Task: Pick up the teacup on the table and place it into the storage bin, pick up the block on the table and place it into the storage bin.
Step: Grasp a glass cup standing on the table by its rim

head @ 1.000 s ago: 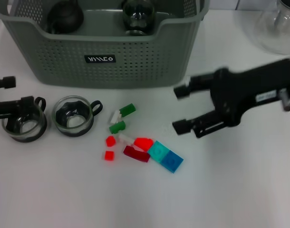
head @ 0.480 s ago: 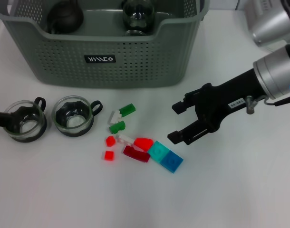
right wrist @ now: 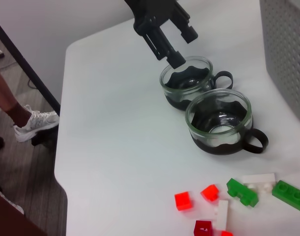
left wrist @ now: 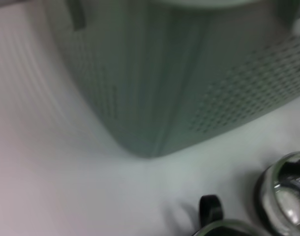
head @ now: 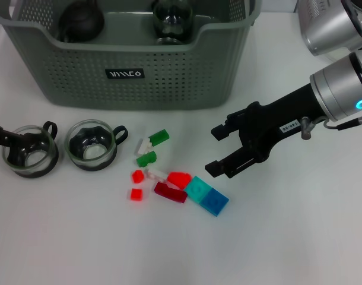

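Blocks: a loose scatter of small bricks lay on the white table (head: 299, 237), near the bin's front wall and right of the cups; the blue block (head: 206, 195) sat at the right end, its long axis running from far-left to near-right, with a dark red block (head: 170, 192) touching it on the left and green blocks (head: 159, 137) farther back
Teacups: two glass cups stood upright left of the blocks, the left teacup (head: 28, 157) at the table's left edge and the right teacup (head: 91, 145) just beside it, both handles pointing right and slightly far
Storage bin: the grey-green bin (head: 169, 83) stood at the far side, and two dark rounded items showed inside, too cropped to name
Right gripper: the right gripper (head: 215, 150) hovered just right of the blue block, fingers spread apart and empty, pointing left toward the pile
Left gripper: the left gripper (right wrist: 173, 45) hung over the far rim of the left teacup; only part of it showed, but its fingers were spread apart
Step in hand: judged as the left gripper's approach to a pick of the left teacup, nothing gripped yet
Next move: likely lower the left fingers to grasp the left teacup
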### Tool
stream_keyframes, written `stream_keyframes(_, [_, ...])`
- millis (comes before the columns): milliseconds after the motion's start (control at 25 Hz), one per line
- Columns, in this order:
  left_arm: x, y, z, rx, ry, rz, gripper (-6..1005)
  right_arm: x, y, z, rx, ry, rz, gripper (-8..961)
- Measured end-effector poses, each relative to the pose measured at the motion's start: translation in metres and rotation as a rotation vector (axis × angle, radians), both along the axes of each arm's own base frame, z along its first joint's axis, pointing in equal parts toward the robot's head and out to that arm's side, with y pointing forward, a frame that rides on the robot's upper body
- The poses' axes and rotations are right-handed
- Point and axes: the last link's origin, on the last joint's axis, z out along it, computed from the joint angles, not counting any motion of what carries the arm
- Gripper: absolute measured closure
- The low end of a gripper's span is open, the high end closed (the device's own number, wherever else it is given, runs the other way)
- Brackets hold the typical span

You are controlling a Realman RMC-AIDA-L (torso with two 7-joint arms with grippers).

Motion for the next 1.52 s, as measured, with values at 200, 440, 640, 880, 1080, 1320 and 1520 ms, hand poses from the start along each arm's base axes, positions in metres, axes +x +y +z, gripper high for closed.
stream_keyframes(200, [0.005,0.011,-0.011,-0.034,0.027,0.006,147,0.001,0.0,0.0,0.002,0.007,-0.009,22])
stream_keyframes(440, [0.0,0.02,-0.019,-0.058,0.055,0.038,153,0.002,0.0,0.0,0.004,0.007,-0.014,22])
stream_keyframes(640, [-0.005,0.022,-0.027,-0.083,0.06,0.05,157,0.004,0.0,-0.001,0.006,0.008,-0.022,22])
stream_keyframes(880, [-0.006,0.023,-0.033,-0.087,0.074,0.053,174,0.004,0.0,-0.001,0.007,0.009,-0.023,22])
stream_keyframes(1080, [-0.009,0.024,-0.029,-0.061,0.075,0.073,268,0.004,-0.001,-0.001,0.004,0.011,-0.031,22])
stream_keyframes(1320, [-0.012,0.025,-0.033,-0.062,0.081,0.081,520,0.005,-0.001,-0.001,0.002,0.014,-0.04,23])
stream_keyframes(1520, [-0.014,0.026,-0.035,-0.051,0.08,0.094,667,0.004,-0.001,-0.001,0.001,0.017,-0.041,23])
